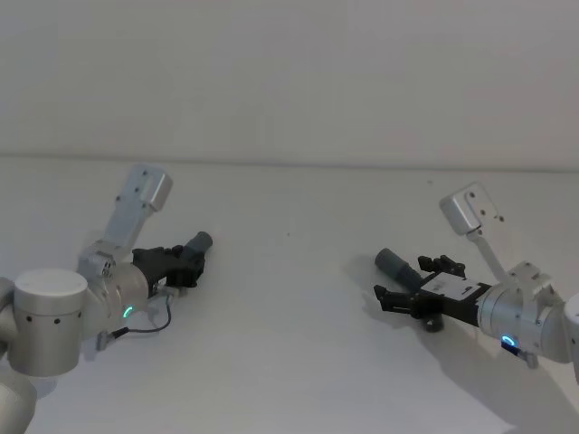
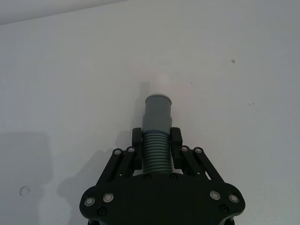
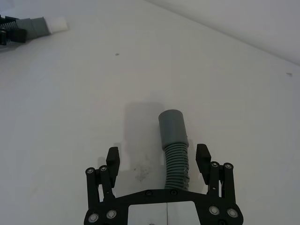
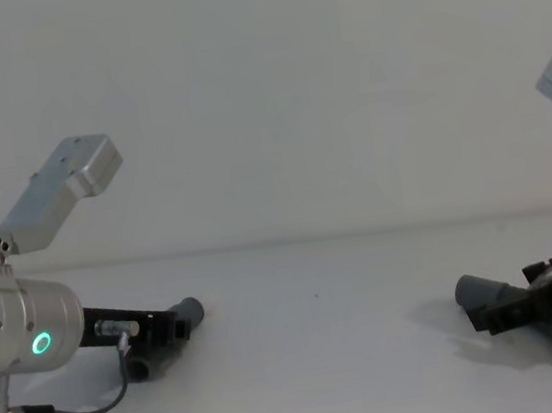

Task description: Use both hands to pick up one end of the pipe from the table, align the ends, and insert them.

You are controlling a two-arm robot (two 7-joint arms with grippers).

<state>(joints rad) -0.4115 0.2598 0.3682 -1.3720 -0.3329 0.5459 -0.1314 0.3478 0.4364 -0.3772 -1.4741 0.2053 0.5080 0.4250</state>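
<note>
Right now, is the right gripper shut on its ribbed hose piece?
No: the right gripper stands open, and both fingers are apart from the ribbed hose piece lying between them.

Soft, even light; faint grey shadows on the table (image 1: 298, 380)

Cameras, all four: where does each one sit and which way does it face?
Head view: high on the robot, facing forward and down at the table; left arm and right arm show.
Chest view: lower, facing across the table; both arms enter from the sides.
Left wrist view: behind the left end effector, shut on the grey-tipped hose piece.
Right wrist view: behind the open right end effector, straddling the wide-cuffed hose piece.
Shared: the right wrist view also catches the grey-tipped hose piece, far off.
</note>
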